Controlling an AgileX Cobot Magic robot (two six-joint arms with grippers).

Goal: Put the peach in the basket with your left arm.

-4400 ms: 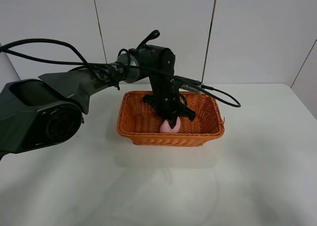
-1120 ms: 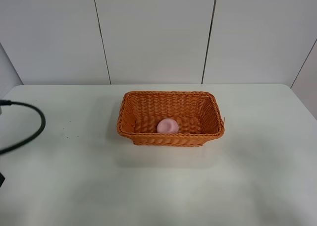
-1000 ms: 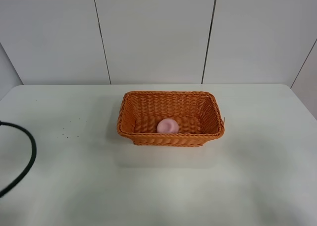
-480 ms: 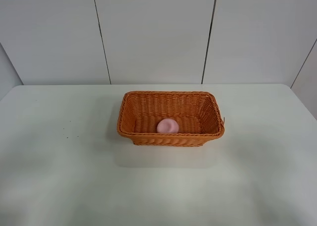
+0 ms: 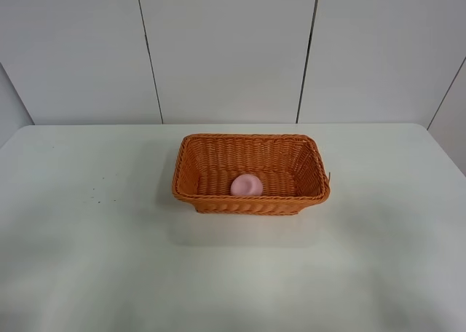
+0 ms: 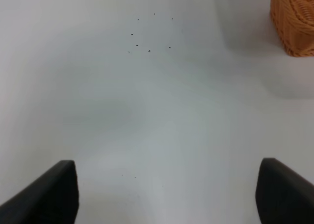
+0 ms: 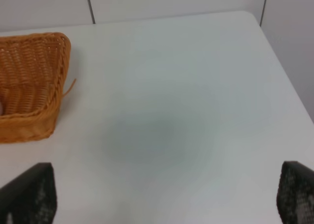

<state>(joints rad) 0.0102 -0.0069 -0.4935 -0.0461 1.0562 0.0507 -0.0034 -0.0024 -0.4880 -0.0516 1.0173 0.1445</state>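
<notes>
A white table (image 5: 109, 259) is seen, with the orange wicker basket (image 5: 251, 203) set at its middle toward the wall. The left gripper (image 6: 167, 194) is held over bare tabletop, jaws spread wide apart with nothing between them; the right gripper (image 7: 167, 197) is likewise spread and empty. The peach (image 5: 247, 185) is seen lying inside the basket, against its near wall.

pale pink peach (image 5: 247, 185), orange woven basket (image 5: 250, 200), white table (image 5: 109, 259) with dark specks.
</notes>
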